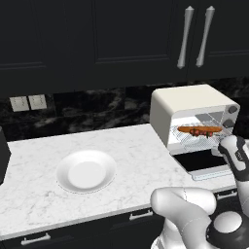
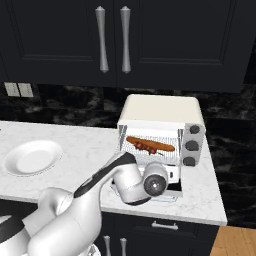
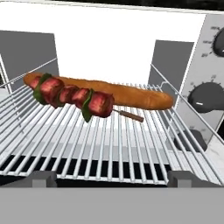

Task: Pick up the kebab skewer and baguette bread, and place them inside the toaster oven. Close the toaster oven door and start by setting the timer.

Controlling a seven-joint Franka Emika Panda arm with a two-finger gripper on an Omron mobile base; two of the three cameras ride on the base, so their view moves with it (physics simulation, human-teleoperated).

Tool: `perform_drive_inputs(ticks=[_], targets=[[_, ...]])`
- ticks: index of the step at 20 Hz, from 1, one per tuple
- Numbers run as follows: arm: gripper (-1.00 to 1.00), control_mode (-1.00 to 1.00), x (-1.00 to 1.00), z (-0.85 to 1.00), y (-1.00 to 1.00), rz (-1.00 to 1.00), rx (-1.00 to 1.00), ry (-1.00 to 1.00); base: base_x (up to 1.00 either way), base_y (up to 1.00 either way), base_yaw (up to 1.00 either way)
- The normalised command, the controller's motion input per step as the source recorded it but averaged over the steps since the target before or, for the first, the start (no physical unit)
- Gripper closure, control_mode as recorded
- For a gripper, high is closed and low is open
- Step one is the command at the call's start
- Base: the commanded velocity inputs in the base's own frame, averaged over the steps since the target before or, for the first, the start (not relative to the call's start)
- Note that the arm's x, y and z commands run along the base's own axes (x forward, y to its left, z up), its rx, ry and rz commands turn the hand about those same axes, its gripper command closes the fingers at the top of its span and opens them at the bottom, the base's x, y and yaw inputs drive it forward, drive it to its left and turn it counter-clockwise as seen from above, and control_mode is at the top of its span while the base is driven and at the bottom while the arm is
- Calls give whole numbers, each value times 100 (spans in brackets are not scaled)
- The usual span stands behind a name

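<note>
Oven (image 1: pixel 187 99): cream-white, on the bench (image 1: pixel 39 155) at its right end; door (image 1: pixel 206 163) dropped flat in front, dark glass up.
Rack (image 3: pixel 109 135): wire, inside the oven; carries one baguette (image 3: pixel 131 94) and one skewer (image 3: pixel 72 96).
Baguette: lying lengthwise across the rack, toward the back.
Skewer: just in front of the baguette, touching it; red chunks with green bits, bare stick end toward the knobs (image 2: pixel 192 137).
Knobs: three, stacked at the oven's right.
Plate (image 1: pixel 86 171): one, white, bare, well left of the oven.
Hand (image 3: pixel 109 177): released, fingers spread wide, grasping nothing, facing the rack's front edge.
</note>
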Motion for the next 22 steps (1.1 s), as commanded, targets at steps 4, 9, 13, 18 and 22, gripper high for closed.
perform_drive_inputs(ticks=[4,9,13,18,22], targets=[[-100,-100,0,-2,0,1,4,-3,0,0,0],[-100,-100,0,-9,0,0,6,-3,0,0,0],[-100,-100,5,-8,0,0,9,-8,0,0,0],[-100,-100,16,-1,0,0,7,-7,0,0,0],[-100,-100,35,0,0,0,0,-3,0,0,0]])
